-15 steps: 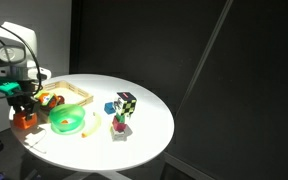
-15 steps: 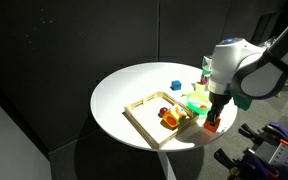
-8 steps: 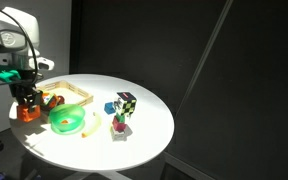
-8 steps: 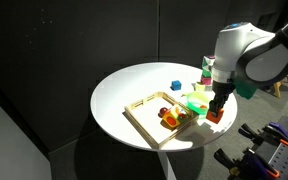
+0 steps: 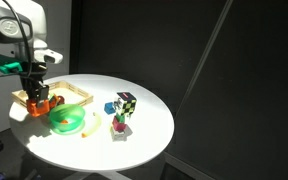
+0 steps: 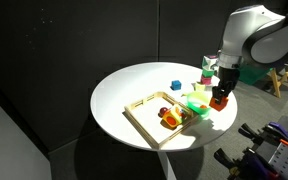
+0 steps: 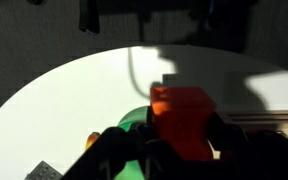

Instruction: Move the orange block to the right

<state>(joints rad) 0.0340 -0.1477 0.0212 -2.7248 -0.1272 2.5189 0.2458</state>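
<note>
Above the rim of the white desk [image 6: 134, 90], the end effector [image 6: 221, 97] clamps the orange block [image 7: 180, 112] aloft beside a green bowl [image 5: 68, 122], mid-carry; next, I judge, comes a rightward shift and gentle set-down.

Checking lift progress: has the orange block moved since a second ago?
Yes. The orange block has lifted upward and drifted away from the wooden tray.

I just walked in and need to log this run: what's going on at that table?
The robot arm's claw is shut on a small orange block, holding it just above the round white table, next to a green bowl and a shallow wooden tray. The block has not been set down yet.
</note>
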